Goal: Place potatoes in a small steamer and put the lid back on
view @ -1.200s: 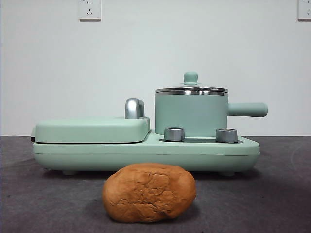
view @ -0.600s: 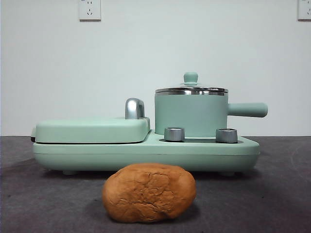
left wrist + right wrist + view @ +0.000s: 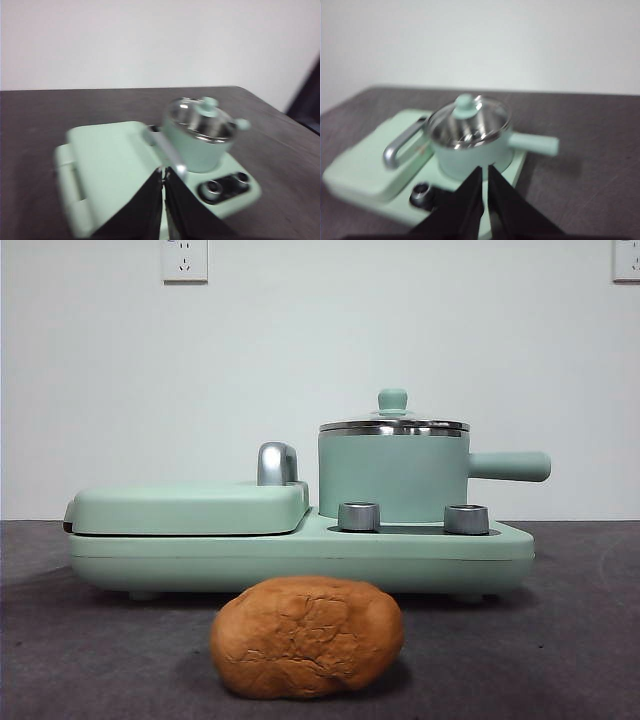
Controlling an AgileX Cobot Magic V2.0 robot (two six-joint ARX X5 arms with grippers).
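Observation:
A large orange-brown bread roll with cracked crust lies on the dark table in front of the appliance. The small mint-green steamer (image 3: 393, 478) stands on the appliance's right side, its straight handle (image 3: 510, 466) pointing right. The glass lid (image 3: 393, 423) with its mint knob sits on the pot. Both arms hang above and back from the appliance, outside the front view. My left gripper (image 3: 164, 172) is shut and empty, with the steamer (image 3: 200, 137) ahead of it. My right gripper (image 3: 484, 171) is shut and empty, near the steamer (image 3: 470, 142).
The mint-green appliance base (image 3: 300, 555) carries a closed flat grill plate (image 3: 188, 508) with a chrome handle (image 3: 277, 463) on its left side and two steel knobs (image 3: 359, 516) at the front. White wall with outlets stands behind.

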